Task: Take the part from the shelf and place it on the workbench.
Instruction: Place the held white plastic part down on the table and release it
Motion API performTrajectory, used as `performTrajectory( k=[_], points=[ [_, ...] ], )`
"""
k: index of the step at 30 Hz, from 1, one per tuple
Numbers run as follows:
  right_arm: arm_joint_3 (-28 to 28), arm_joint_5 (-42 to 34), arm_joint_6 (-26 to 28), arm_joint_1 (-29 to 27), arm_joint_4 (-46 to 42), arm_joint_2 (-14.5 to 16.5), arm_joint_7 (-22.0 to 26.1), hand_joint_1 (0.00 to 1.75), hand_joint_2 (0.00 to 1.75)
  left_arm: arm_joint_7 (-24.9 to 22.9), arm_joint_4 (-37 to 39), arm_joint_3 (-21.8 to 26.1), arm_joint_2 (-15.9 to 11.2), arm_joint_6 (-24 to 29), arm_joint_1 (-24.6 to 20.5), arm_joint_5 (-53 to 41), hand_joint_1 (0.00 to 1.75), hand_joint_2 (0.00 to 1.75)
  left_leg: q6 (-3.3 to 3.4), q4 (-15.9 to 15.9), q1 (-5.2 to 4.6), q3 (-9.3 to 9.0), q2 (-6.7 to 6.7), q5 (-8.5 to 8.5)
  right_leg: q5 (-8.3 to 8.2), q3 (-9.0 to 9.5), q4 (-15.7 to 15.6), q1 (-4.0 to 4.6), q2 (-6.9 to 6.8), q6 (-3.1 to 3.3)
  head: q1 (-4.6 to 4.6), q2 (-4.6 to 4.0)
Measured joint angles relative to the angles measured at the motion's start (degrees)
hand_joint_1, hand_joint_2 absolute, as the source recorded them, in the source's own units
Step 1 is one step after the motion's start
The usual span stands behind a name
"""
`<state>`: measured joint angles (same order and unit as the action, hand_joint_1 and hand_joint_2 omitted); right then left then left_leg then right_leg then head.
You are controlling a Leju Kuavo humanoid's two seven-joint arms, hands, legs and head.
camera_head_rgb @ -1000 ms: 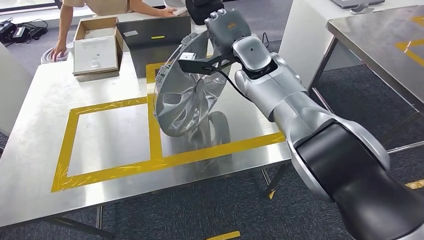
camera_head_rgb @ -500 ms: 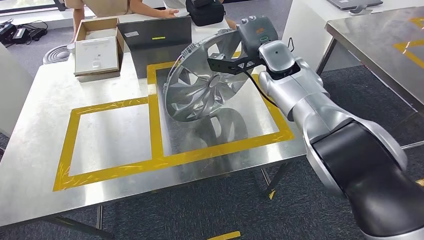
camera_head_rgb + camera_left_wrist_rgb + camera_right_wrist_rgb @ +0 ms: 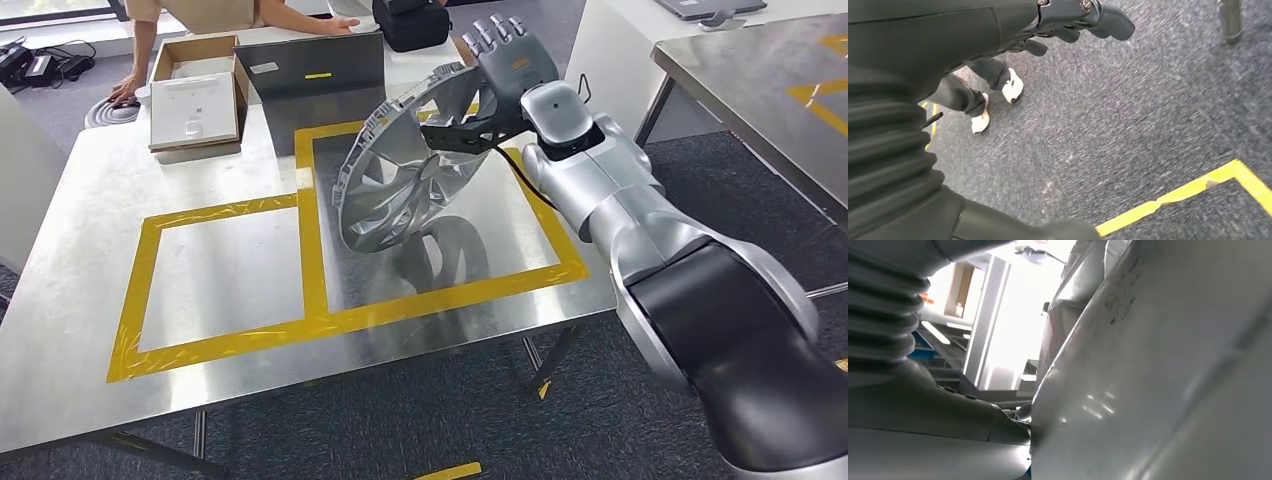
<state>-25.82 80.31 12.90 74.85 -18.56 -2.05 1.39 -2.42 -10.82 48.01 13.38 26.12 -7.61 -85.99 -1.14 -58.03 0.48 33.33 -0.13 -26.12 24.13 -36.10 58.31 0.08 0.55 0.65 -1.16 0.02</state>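
The part is a silver spoked wheel cover [image 3: 400,190], tilted, with its lower edge above the steel workbench [image 3: 90,230] inside the right yellow-taped square [image 3: 570,265]. My right hand [image 3: 510,60] holds its upper rim from the far right side, fingers reaching over the edge. In the right wrist view the cover's pale back [image 3: 1173,365] looms right against my right hand [image 3: 923,430]. My left hand [image 3: 1073,20] hangs above dark carpet with nothing in it.
An open cardboard box [image 3: 195,95], a dark upright panel [image 3: 310,75] and a black bag [image 3: 412,22] stand along the bench's far edge. A person [image 3: 290,15] leans there. A second taped square [image 3: 215,270] lies left of the cover. Another steel table [image 3: 760,80] stands at right.
My right hand has carried the wheel cover to the right and farther back over the right square, then lowered it a little. The person's hand at the far left has shifted.
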Motion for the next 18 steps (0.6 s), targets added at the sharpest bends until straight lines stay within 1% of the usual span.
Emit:
performTrajectory(
  k=[5,11,15,18],
  points=[
    [-0.5,2.0,1.3,-0.1,-0.1,0.2,0.9,0.0,0.0,-1.0,0.0,-0.4,0.0,-1.3,0.2,0.0,0.0,0.0,0.01,0.0,0.0,0.02,0.0,-0.01,0.0,0.0,0.0,0.0,-0.01,0.0,0.0,0.0],
    [-1.4,3.4,2.6,-0.2,-0.7,0.6,2.5,0.0,0.0,-0.8,0.0,-0.6,-0.1,-2.0,0.5,0.0,0.0,0.0,0.01,0.0,0.0,0.01,0.0,-0.01,0.0,0.01,0.0,0.0,-0.01,0.0,-0.01,-0.01],
    [-2.2,4.8,3.5,-0.2,-1.6,1.5,3.5,0.0,0.0,-0.4,0.0,-0.7,-0.2,-2.2,0.2,0.0,0.0,0.0,0.0,0.0,0.01,0.0,0.0,0.0,0.0,0.02,0.0,0.01,-0.01,0.0,-0.01,0.0],
    [-2.8,5.5,3.7,-0.2,-2.5,2.7,3.6,0.0,0.0,-0.1,0.0,-0.7,-0.2,-2.2,-0.3,0.1,0.0,0.0,-0.01,0.0,0.01,0.0,0.0,0.01,0.0,0.03,0.0,0.01,-0.01,0.0,-0.01,0.0]
  ],
)
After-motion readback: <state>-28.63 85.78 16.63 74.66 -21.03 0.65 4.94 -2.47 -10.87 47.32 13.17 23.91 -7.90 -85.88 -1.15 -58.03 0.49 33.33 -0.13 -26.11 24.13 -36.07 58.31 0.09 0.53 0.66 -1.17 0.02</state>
